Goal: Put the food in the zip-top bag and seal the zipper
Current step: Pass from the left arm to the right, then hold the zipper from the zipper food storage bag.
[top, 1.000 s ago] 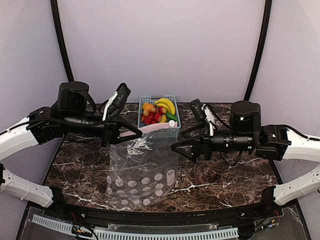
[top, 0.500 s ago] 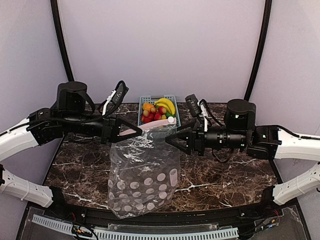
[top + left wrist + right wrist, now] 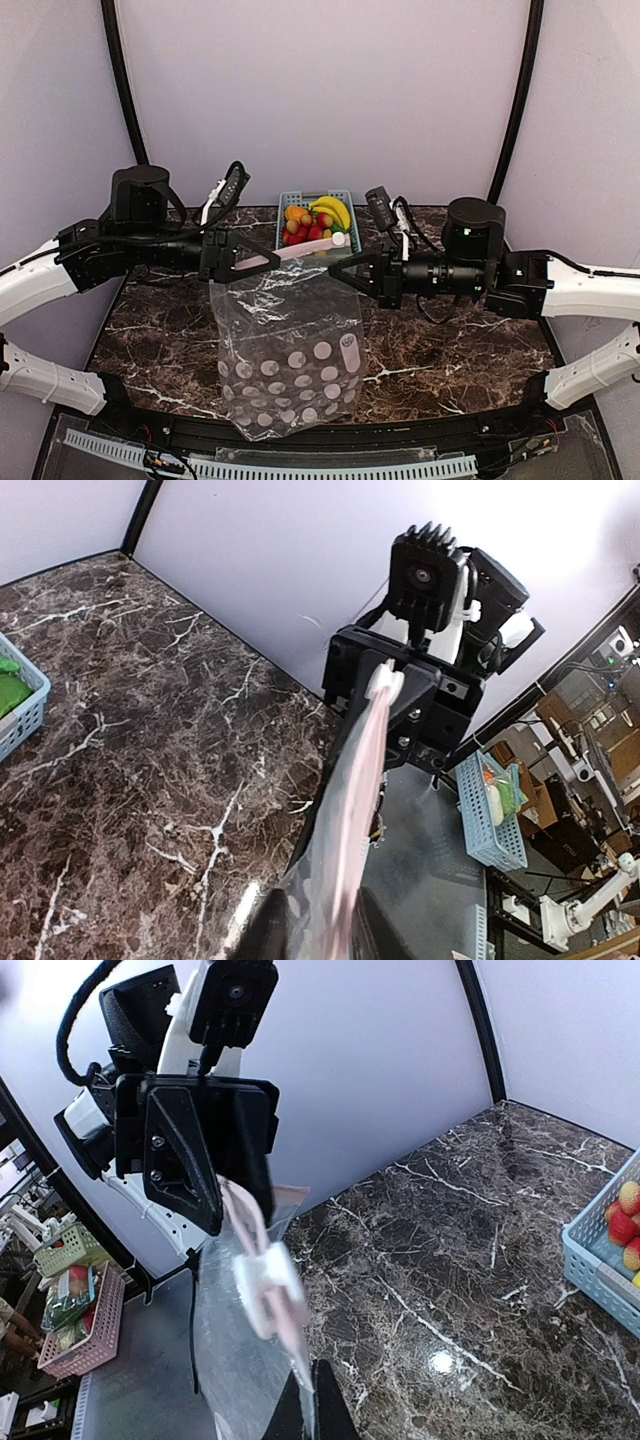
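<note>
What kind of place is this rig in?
Probably a robotics lab cell: left arm and right arm flanking a marble-look table, plain backdrop walls, and a cluttered room with a storage basket beyond the enclosure.

Tabletop (image 3: 450,350): dark marble with white veins, is carrying one basket.
Basket (image 3: 282,222): light-blue lattice, is sitting at far edge, middle.

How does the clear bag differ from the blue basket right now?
The bag is clear and floppy; the basket is a light-blue lattice. The bag hangs in the air above the table; the basket sits on it. The bag looks empty; the basket holds the toy food. Both are containers.
</note>
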